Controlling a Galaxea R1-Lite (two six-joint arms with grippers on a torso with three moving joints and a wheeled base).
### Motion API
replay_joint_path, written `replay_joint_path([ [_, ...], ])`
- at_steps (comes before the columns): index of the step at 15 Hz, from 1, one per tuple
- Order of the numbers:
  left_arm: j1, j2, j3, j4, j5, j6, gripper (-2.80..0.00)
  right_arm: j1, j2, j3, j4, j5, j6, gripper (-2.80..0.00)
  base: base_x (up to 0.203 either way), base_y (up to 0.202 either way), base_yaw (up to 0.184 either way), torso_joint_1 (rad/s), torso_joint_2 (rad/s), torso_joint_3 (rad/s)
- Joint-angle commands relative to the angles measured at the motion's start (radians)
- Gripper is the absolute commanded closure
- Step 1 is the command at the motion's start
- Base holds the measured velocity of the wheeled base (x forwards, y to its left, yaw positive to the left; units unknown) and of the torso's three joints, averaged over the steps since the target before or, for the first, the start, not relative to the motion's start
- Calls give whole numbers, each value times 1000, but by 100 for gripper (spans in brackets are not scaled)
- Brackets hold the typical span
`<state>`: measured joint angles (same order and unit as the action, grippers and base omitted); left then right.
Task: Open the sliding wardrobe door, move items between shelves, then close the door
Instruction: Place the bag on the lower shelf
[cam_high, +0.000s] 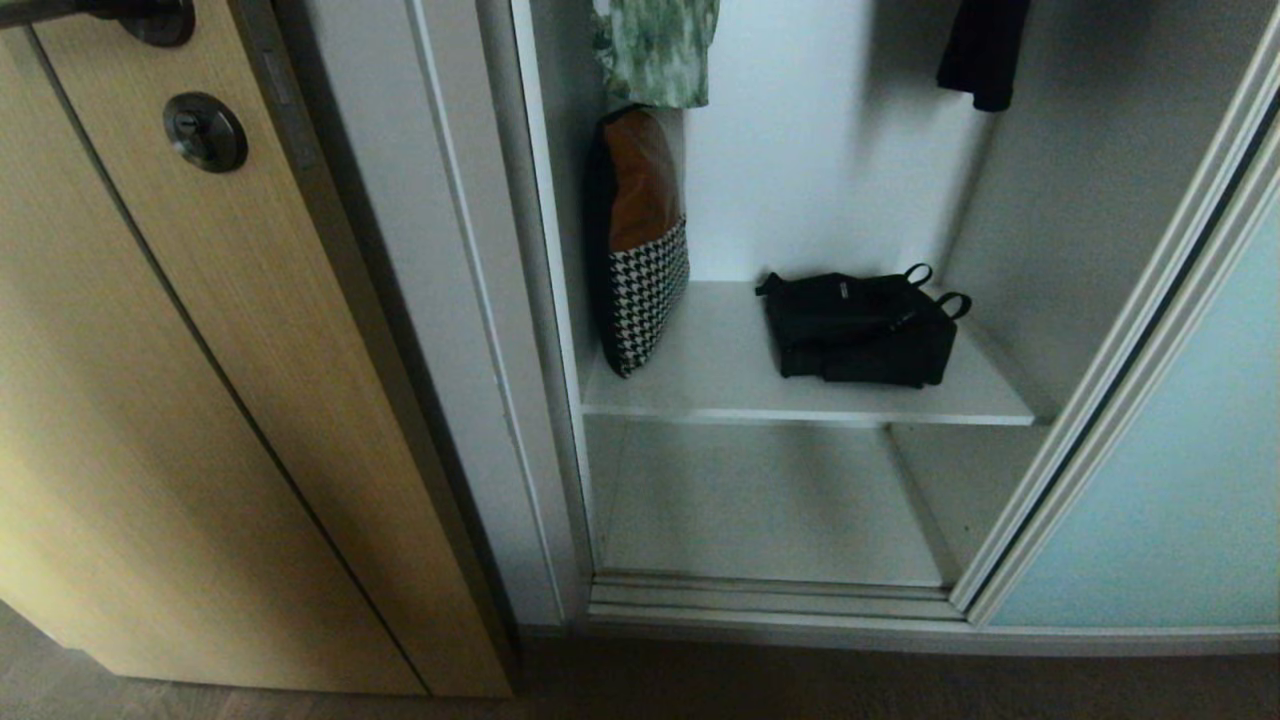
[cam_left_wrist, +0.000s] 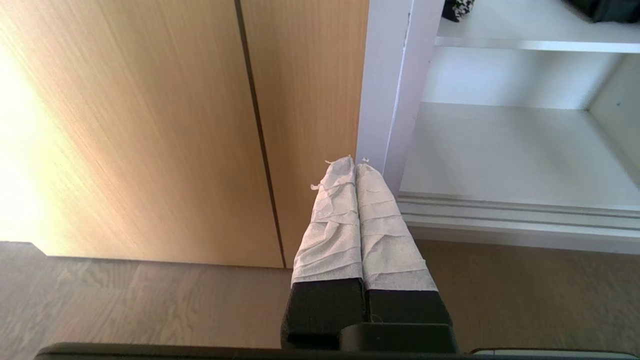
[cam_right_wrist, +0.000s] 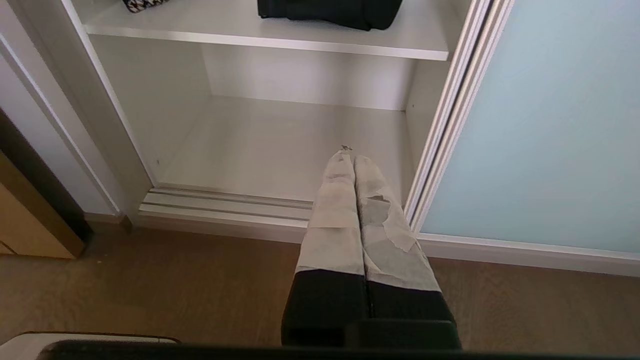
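The light wood door (cam_high: 200, 400) with its dark handle fills the left of the head view. The sliding wardrobe door (cam_high: 1180, 480), frosted pale blue-green, is seen slid to the right, leaving the wardrobe opening exposed. Two white shelves are visible: an upper shelf (cam_high: 720, 385) and a bare lower shelf (cam_high: 770, 510) near the floor. A green patterned garment (cam_high: 655, 50) and a dark garment (cam_high: 985, 50) are hung above. The houndstooth piece (cam_high: 645, 290), with a brown upper part, is leaned upright at the upper shelf's left end. The black bag (cam_high: 860, 330) is laid flat toward the right, apart from it. The left end effector (cam_left_wrist: 356, 162) is held low before the wood door, fingers pressed together, empty. The right end effector (cam_right_wrist: 352, 156) is held low before the lower shelf, likewise closed and empty.
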<state>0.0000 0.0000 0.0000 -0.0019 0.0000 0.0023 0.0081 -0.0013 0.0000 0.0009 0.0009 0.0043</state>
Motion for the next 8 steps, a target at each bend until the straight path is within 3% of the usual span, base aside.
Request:
replay_joint_path([
  [1,1,2,0,-1,0,1,0,1,0,0,1,1,0,0,0,0,0,0,0,0],
  [8,1,2,0,0,0,1,0,1,0,0,-1,1,0,0,0,0,0,0,0,0],
])
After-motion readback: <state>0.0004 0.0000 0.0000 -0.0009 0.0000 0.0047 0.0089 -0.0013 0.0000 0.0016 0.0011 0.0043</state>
